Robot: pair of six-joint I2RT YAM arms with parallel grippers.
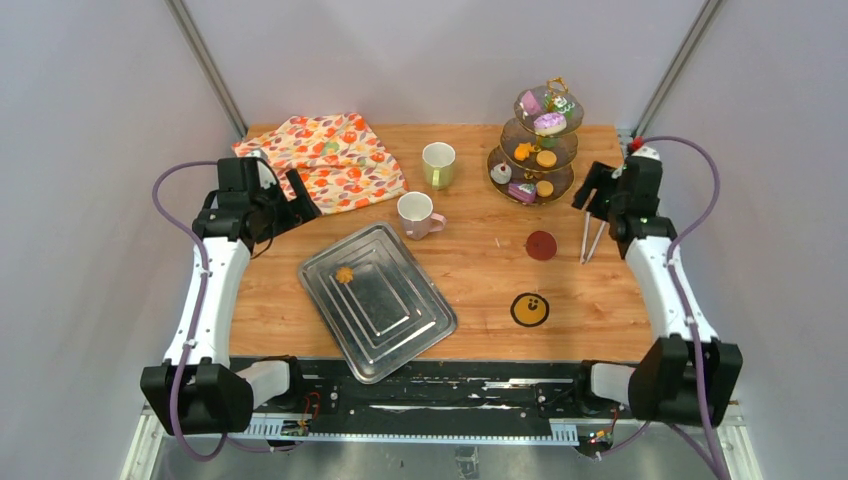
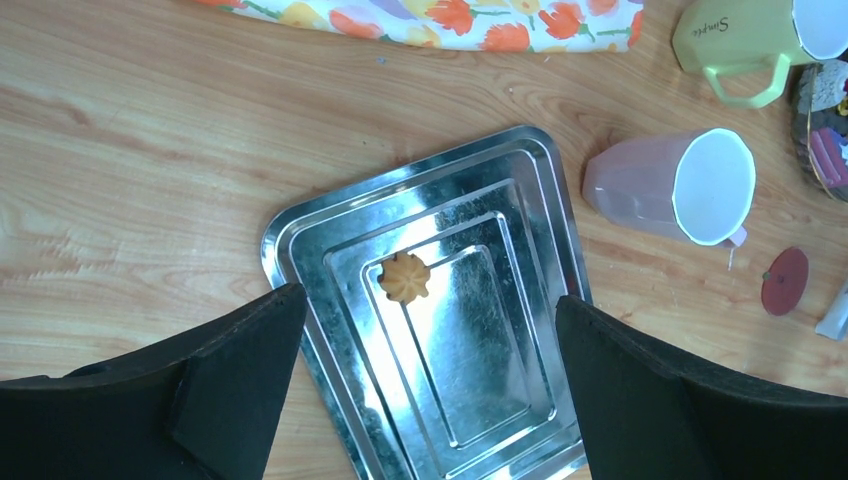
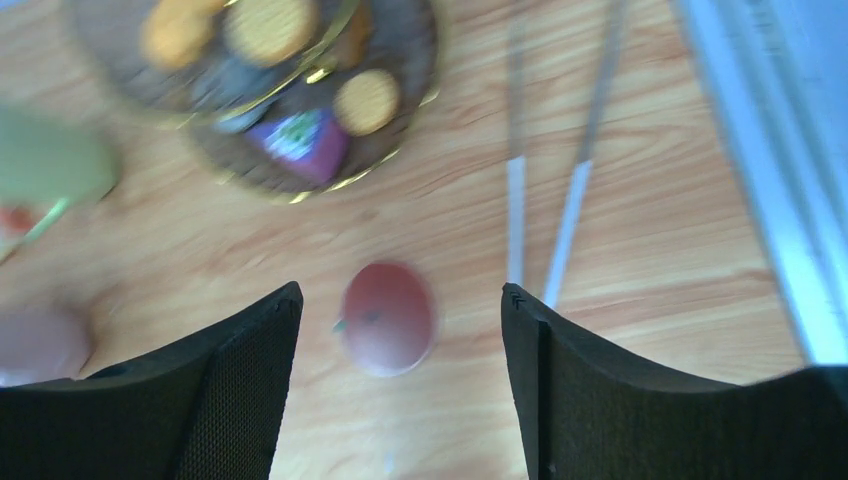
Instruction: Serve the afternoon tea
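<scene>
Two mugs stand upright mid-table in the top view: the pale-green mug (image 1: 438,164) farther back, and the pink mug (image 1: 416,213) nearer, its handle to the right. One orange cookie (image 1: 344,274) lies on the metal tray (image 1: 400,320), whose long axis runs diagonally from far left to near right. The other pastries (image 1: 548,123) sit on the tiered stand (image 1: 560,185) at the far right. The left gripper (image 1: 303,200) hangs beside the floral cloth (image 1: 325,160). The right gripper (image 1: 592,190) hangs over the far end of the tongs (image 1: 590,243), near the stand.

In the left wrist view the jaws are spread wide and empty. The cookie lies on the tray between the fingers (image 2: 250,350), with both mugs off to the right.

The right wrist view is blurred. Its jaws are parted and hold nothing. The tongs lie lengthwise, pointing straight away beside one finger. A red disc (image 3: 388,318) rests between the fingers, and the stand lies ahead to the left.
</scene>
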